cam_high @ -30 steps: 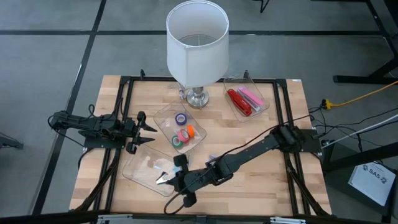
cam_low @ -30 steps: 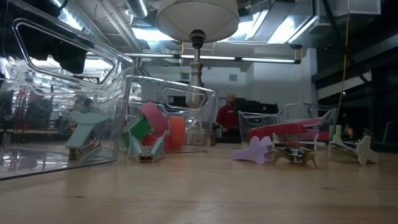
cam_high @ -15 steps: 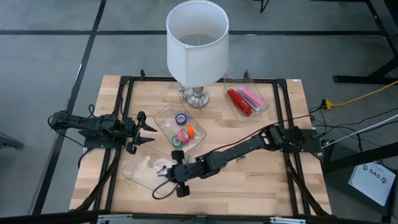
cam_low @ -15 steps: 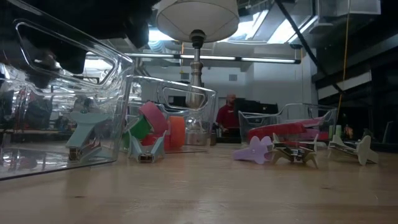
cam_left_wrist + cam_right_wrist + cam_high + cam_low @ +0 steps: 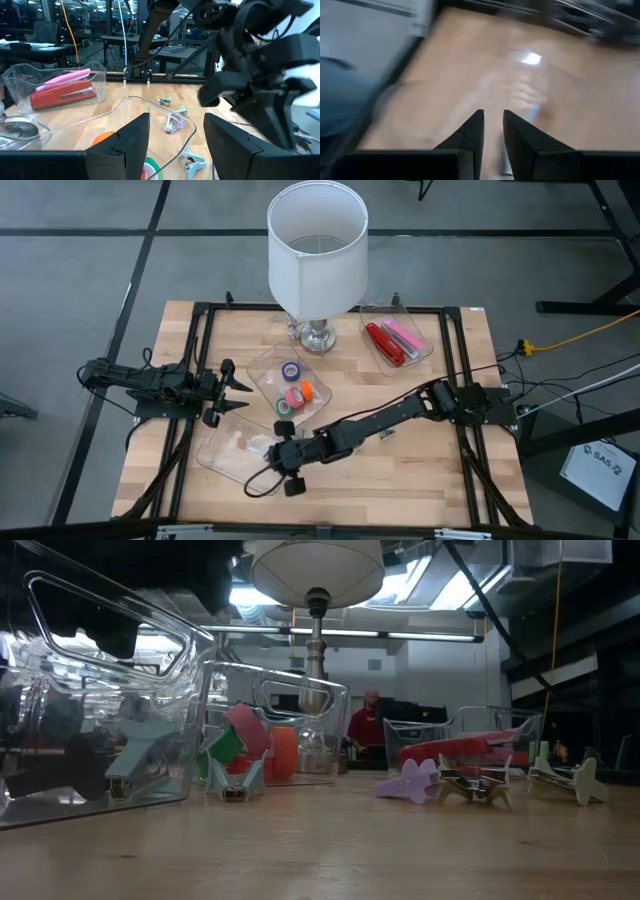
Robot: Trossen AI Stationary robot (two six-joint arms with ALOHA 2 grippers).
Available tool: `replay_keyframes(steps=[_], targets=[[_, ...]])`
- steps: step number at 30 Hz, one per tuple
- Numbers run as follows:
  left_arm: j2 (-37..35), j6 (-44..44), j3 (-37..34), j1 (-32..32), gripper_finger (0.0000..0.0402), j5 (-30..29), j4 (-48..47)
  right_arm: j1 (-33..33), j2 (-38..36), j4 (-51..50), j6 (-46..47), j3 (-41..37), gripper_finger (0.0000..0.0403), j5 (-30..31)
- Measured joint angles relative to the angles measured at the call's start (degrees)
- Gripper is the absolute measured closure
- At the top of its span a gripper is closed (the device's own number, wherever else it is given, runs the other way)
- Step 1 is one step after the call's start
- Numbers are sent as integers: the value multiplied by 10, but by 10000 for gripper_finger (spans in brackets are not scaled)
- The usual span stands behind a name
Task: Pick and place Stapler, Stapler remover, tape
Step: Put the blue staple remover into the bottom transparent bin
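Note:
My right gripper (image 5: 263,451) reaches from the right across the table over the clear near-left tray (image 5: 222,457). Its fingers stand almost together in the right wrist view (image 5: 492,127), with a small pale staple remover (image 5: 506,167) beyond them. In the low view the gripper is a dark shape (image 5: 45,765) behind the tray wall, beside a light-blue staple remover (image 5: 138,755) lying in the tray. The tape rolls (image 5: 293,392) lie in the middle tray. The red and pink staplers (image 5: 392,340) lie in the far-right tray. My left gripper (image 5: 240,394) waits open at the left. My right gripper holds nothing between its two fingers, coming down at a slant from the table's right side. The blur and the fingers hide part of the remover.
A lamp with a white shade (image 5: 318,250) stands at the far middle. Loose staple removers lie on the wood: a purple one (image 5: 410,780) and grey ones (image 5: 475,786) (image 5: 565,780). A person in red (image 5: 366,725) is in the room beyond.
My right gripper has sunk lower over the near-left tray; its dark shape now shows behind the tray wall in the low view. The left arm kept still.

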Motion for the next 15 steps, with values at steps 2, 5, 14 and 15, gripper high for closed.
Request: replay_keyframes(steps=[2,5,14,15], targets=[[0,0,0,0,217,0,0,1,-15,-9,-3,0,326,-56],[0,0,0,0,217,0,0,6,-48,-49,-9,0,325,-104],[0,0,0,0,217,0,0,24,-124,-228,-76,0,325,-85],[0,0,0,0,217,0,0,24,-126,-240,-85,0,325,-79]])
